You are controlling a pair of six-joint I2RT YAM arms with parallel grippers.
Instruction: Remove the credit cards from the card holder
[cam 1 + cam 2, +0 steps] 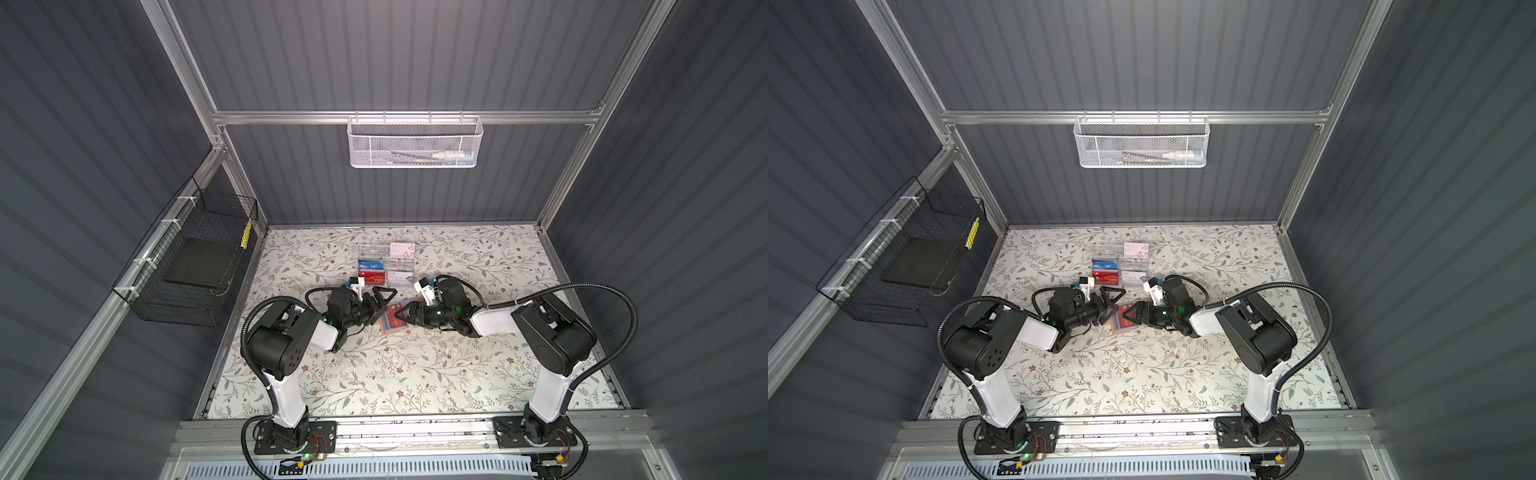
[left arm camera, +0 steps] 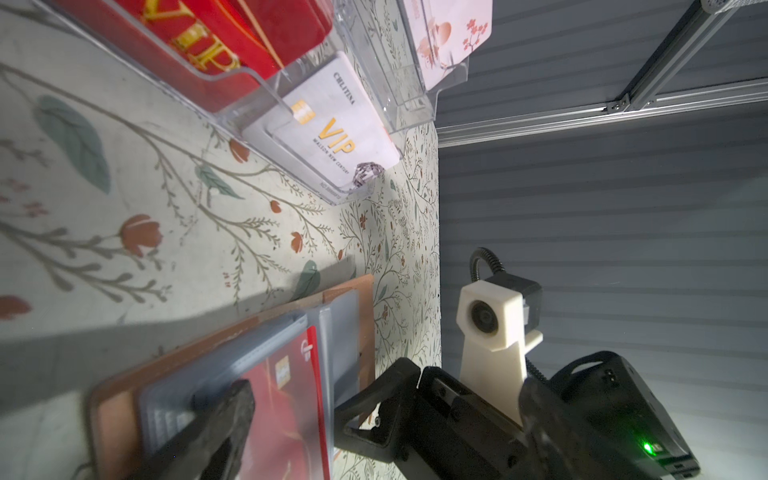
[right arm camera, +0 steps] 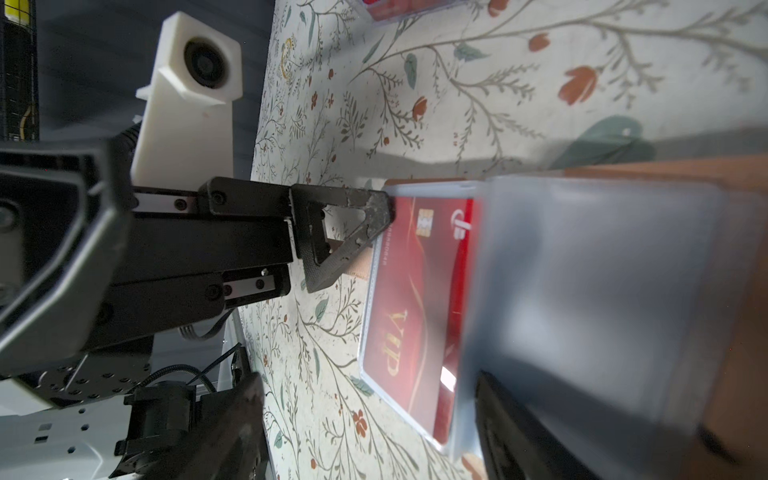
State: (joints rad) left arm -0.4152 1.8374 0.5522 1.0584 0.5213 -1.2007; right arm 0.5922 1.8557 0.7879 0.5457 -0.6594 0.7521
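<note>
Right gripper [image 1: 404,316] hangs over the open tan card holder [image 1: 392,328], jaws apart astride a clear sleeve holding the red VIP card [image 3: 407,299], nothing pinched; left gripper [image 1: 381,305] spread wide, one fingertip [image 3: 380,208] at the sleeve's corner; holder lies mid-table on the floral cloth [image 1: 415,374], near the acrylic card box [image 1: 386,266].

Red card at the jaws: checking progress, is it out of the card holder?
No, the red card sits in the card holder's sleeve.

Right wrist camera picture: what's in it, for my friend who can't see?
A red VIP card sits in a clear sleeve of the tan card holder, on a flowery table. The left end effector meets the sleeve's corner.
</note>
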